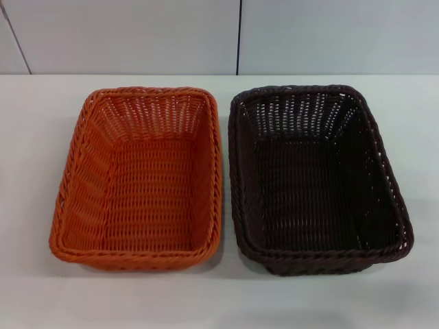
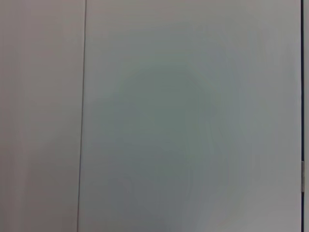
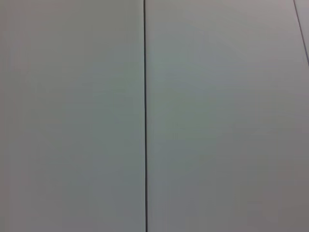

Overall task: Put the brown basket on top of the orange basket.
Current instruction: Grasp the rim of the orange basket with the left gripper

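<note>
The orange basket (image 1: pixel 140 178) sits on the white table on the left in the head view, upright and empty. The brown basket (image 1: pixel 315 178) sits beside it on the right, upright and empty, with a narrow gap between the two rims. Neither gripper shows in any view. Both wrist views show only plain pale panels with a dark seam.
The white table (image 1: pixel 219 301) runs around both baskets, with bare strips in front and at the far left and right. A pale wall with dark vertical seams (image 1: pixel 239 34) stands behind the table.
</note>
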